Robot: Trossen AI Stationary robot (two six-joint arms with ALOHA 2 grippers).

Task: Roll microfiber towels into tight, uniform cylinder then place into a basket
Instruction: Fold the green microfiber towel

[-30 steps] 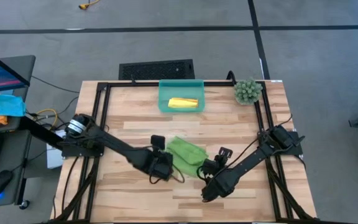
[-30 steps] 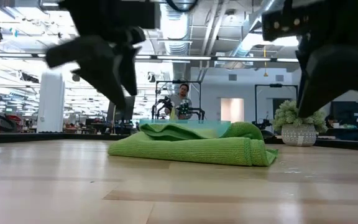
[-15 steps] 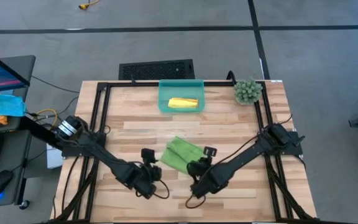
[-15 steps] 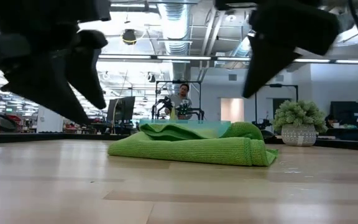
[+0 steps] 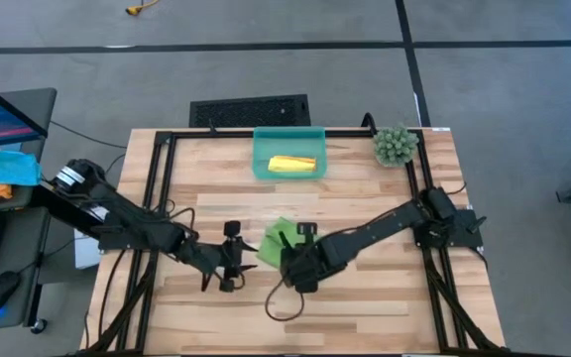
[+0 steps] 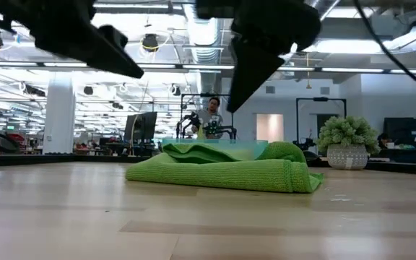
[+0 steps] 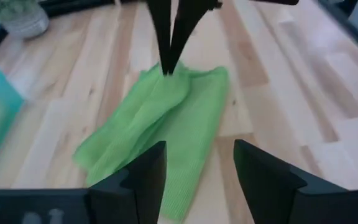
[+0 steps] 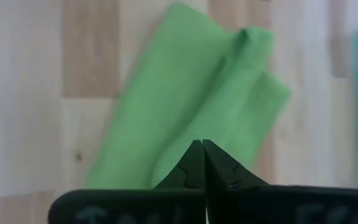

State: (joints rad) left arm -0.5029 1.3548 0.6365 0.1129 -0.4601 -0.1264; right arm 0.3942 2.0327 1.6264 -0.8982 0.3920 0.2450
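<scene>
On the counter [image 5: 365, 203], the teal basket [image 5: 289, 138] sits at the far edge with a rolled yellow towel [image 5: 292, 165] lying inside it, and a small green plant [image 5: 395, 145] stands just beside the basket. Well in front of the basket, near the counter's middle, lies the crumpled green towel [image 5: 275, 239]. The right pincer [image 5: 293, 260] is right over the towel's near edge, and the left pincer [image 5: 234, 260] hangs just beside the towel, apart from it.
</scene>
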